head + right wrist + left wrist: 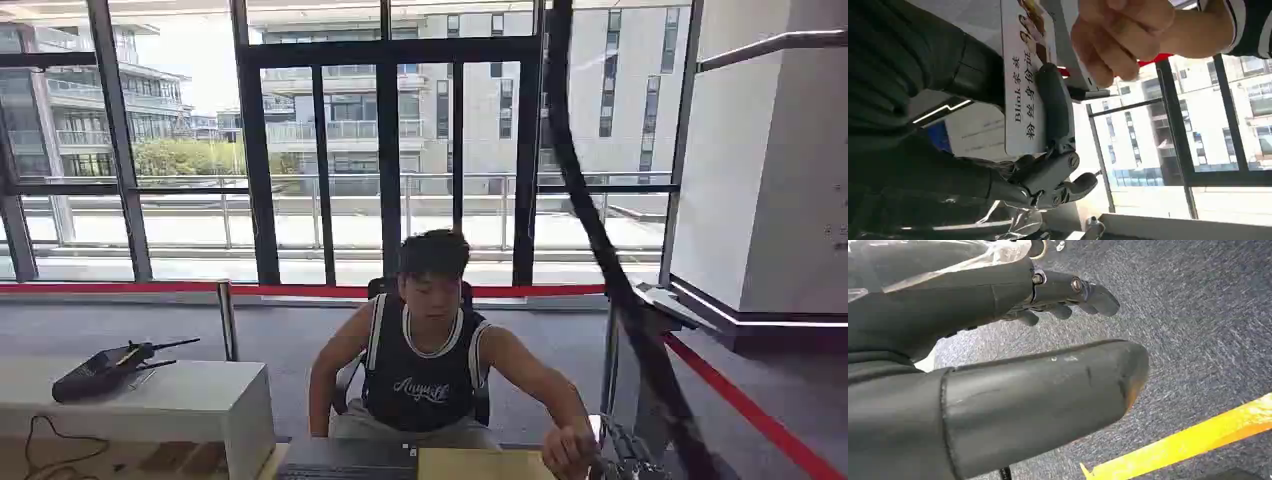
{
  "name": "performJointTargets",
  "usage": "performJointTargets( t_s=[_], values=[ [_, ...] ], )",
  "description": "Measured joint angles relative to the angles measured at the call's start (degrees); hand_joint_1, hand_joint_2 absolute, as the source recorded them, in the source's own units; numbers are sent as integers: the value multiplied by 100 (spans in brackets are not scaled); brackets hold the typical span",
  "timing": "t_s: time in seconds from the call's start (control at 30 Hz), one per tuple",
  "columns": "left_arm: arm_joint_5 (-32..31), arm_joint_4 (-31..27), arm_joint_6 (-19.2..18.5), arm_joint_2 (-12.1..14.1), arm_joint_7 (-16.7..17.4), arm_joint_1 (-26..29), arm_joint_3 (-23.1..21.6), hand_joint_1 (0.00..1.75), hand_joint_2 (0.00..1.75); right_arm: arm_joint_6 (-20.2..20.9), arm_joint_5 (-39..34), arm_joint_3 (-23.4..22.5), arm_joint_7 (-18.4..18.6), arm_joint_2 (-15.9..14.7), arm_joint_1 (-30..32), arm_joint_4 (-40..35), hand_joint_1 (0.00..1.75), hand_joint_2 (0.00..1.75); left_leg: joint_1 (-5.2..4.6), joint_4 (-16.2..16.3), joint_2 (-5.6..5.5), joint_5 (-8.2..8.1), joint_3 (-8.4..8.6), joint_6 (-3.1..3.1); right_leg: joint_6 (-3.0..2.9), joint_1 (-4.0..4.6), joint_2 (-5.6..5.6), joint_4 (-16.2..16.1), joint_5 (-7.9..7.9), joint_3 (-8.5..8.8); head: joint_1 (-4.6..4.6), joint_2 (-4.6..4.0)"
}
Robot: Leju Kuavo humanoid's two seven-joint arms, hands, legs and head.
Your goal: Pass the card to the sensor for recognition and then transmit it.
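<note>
Card (1023, 85) pinched in right hand (1048, 165), fingers (1053, 105) curled

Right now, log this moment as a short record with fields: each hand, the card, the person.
right hand: holds the card, dark fingers lying across its printed face
card: white, printed with "Blink" and other characters; far end near the person's hand
person's hand: at the card's far end; contact unclear
left hand: holds nothing, fingers apart, above grey carpet
person: seated opposite, arm stretched toward the robot's right side
</note>
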Motion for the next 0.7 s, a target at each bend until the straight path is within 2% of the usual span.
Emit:
performJointTargets(
  t_s=[0.4, 0.7],
  values=[
    [120, 0, 46, -2, 2, 17, -20, 0, 0, -48, -323, -13, 50, -83, 152, 39, 175, 175, 0, 0, 0, 0, 0, 0, 0, 0, 0, -2, 0, -1, 2, 0],
    [155, 0, 57, -2, -37, 26, -20, 0, 0, -234, -667, -66, -162, -188, 422, 696, 175, 175, 0, 0, -2, -1, -1, 0, 0, 0, 0, -2, 0, -1, 2, 0]
  ],
)
